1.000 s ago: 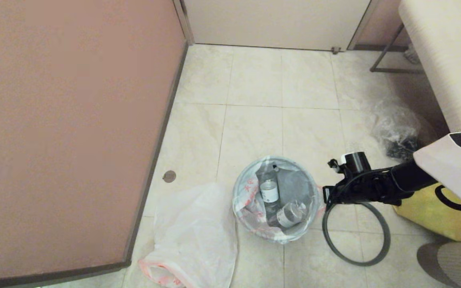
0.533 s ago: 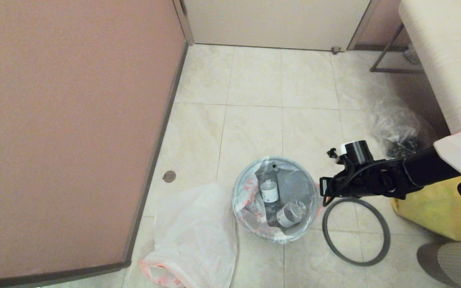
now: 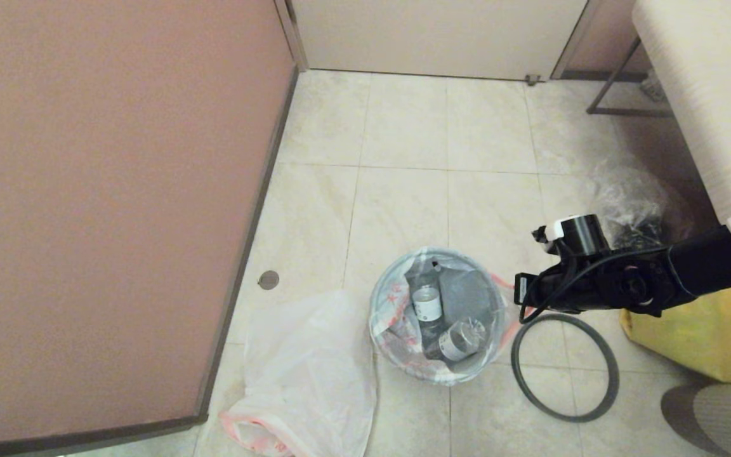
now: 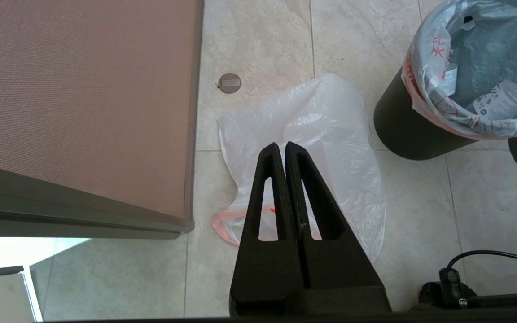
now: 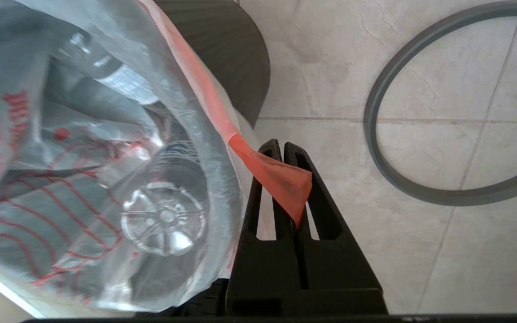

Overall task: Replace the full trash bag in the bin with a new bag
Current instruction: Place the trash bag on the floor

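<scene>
Right wrist view: I see my right hand (image 5: pixel 283 148) clamped on the pink-red rim of the full trash bag (image 5: pixel 106 148), which sits in the bin (image 3: pixel 438 315). Left hand (image 4: pixel 282 148) closed, empty, above the new bag (image 4: pixel 312 148) left of the bin.

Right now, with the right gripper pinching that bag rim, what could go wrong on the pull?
1. The right gripper holds only a thin pink-red strip of the full trash bag; bottle weight could tear it or slip it free.
2. The bag's rim is folded over the bin; a sideways pull may tip the bin.
3. The grey hoop lies beside the bin and could snag the bag.
</scene>
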